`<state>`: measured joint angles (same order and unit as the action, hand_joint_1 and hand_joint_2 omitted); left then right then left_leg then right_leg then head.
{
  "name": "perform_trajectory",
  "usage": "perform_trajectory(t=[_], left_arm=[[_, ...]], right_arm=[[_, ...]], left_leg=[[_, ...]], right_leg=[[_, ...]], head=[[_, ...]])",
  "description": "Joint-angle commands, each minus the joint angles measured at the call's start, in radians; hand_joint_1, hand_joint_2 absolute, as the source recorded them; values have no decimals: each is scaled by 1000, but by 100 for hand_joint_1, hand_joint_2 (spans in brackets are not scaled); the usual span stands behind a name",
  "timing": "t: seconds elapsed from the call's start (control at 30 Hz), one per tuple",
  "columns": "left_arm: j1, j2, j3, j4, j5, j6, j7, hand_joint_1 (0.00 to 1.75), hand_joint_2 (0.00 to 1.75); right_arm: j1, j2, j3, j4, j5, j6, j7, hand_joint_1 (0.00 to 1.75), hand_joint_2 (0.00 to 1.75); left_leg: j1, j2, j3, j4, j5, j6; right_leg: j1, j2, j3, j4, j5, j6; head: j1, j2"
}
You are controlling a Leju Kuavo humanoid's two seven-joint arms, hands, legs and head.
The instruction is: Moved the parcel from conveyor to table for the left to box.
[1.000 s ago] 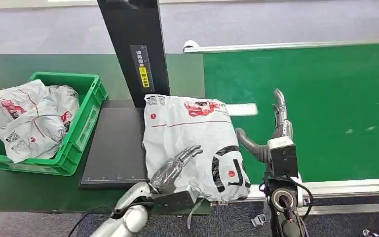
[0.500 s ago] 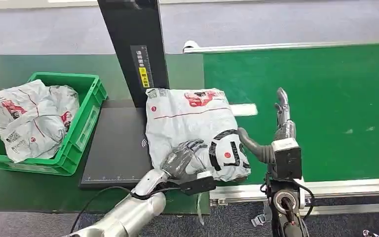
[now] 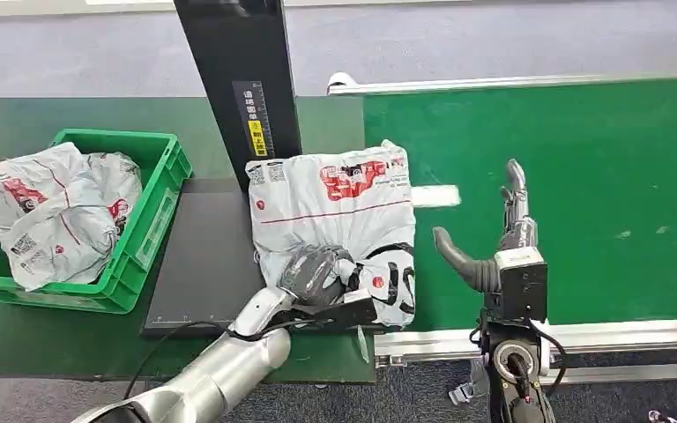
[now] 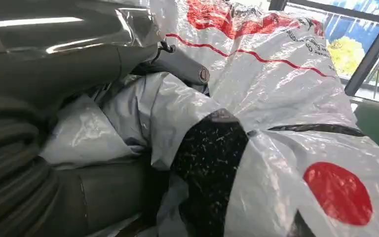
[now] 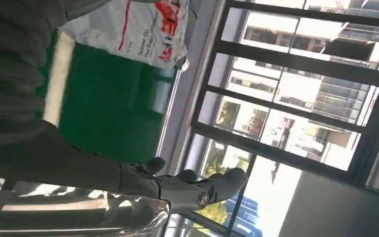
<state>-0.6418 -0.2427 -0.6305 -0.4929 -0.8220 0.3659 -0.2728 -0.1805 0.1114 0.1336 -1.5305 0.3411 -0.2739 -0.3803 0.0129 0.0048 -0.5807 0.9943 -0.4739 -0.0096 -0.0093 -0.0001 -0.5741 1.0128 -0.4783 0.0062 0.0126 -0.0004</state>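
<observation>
Dragged toward nine o'clock since earlier: parcel (image 3: pixel 335 220), now bunched inside left hand (image 3: pixel 315 273) fingers (image 4: pixel 177 61), lying on table (image 3: pixel 18 344) edge. Right hand (image 3: pixel 504 231) spread wide, holding nothing, at three o'clock.

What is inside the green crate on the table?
The green crate holds crumpled grey parcels with red print, piled above its rim and hanging over its far left side. They cover the crate's floor, so anything beneath them is hidden.
</observation>
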Motion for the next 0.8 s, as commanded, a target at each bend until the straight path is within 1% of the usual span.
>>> perform_trajectory(t=[0.03,0.07,0.1,0.13,0.17,0.2,0.27,0.3,0.33,0.37,0.43,0.5,0.53,0.63,0.8], left_arm=[[221,207,242,-638,39,91,-45,175,175],[235,217,257,-690,39,97,-42,175,175],[247,226,282,-737,25,70,-28,175,175],[294,258,344,-890,12,61,-10,175,175],[311,278,414,-947,-13,124,21,175,175],[318,291,439,-967,-12,142,28,175,175],[318,291,439,-967,-12,142,28,175,175],[347,341,561,-1025,25,125,14,175,175],[377,363,644,-1059,79,142,-21,175,175],[391,369,683,-1072,106,122,-52,175,175],[406,362,753,-1092,104,145,-80,175,175],[408,355,783,-1101,100,175,-81,175,175],[410,362,791,-1101,103,177,-80,175,175],[393,359,828,-1060,45,201,-49,175,175],[261,385,844,-761,-49,149,35,175,175]], right_arm=[[91,-20,-103,-25,-13,-41,-7,0,175],[99,-19,-108,-28,-14,-44,-7,0,175],[108,-17,-113,-29,-15,-46,-18,0,175],[137,-21,-130,-43,-20,-47,-23,0,175],[165,-19,-144,-57,-21,-56,-25,0,175],[175,-19,-149,-64,-22,-59,-26,0,175],[175,-19,-149,-64,-22,-59,-26,0,175],[216,-18,-169,-94,-28,-63,-37,0,175],[241,-11,-184,-113,-27,-67,-40,0,175],[250,-8,-189,-124,-28,-62,-43,0,175],[261,4,-197,-143,-25,-57,-45,0,175],[262,5,-195,-151,-23,-55,-43,0,175],[263,6,-192,-155,-22,-54,-42,0,175],[266,9,-182,-165,-17,-48,-37,0,175],[238,1,-153,-143,-13,-33,-34,0,175]], left_leg=[[0,2,2,-2,0,0],[0,3,2,-3,0,0],[0,2,1,-2,0,0],[0,2,0,-1,0,0],[1,3,1,-1,-1,0],[1,3,-1,-1,-1,0],[1,5,0,-1,-1,0],[1,4,-2,-1,-1,0],[1,5,-1,-1,-1,0],[1,8,1,-2,-2,-1],[1,6,-1,-2,-1,-1],[0,5,-1,-2,-1,0],[0,4,-2,-1,-1,0],[0,3,-2,-1,-1,0],[0,0,-1,-2,1,0]], right_leg=[[0,2,1,-2,1,0],[0,3,1,-2,1,-1],[0,2,0,-1,0,-1],[1,2,-1,0,0,-1],[1,2,-1,-1,0,-1],[1,3,-2,-1,0,-1],[1,5,-2,-1,0,-1],[1,3,-3,0,-1,-1],[1,4,-3,0,-1,-1],[1,7,-2,-1,0,-1],[1,5,-4,0,0,-1],[1,5,-3,0,-1,-1],[1,4,-4,0,-1,-1],[0,2,-3,0,-1,-1],[0,0,-1,-1,-1,-1]], head=[[0,0],[0,0],[0,0],[0,0],[0,0],[0,0],[0,0],[0,0],[0,0],[0,0],[0,0],[0,0],[0,0],[0,0],[0,0]])
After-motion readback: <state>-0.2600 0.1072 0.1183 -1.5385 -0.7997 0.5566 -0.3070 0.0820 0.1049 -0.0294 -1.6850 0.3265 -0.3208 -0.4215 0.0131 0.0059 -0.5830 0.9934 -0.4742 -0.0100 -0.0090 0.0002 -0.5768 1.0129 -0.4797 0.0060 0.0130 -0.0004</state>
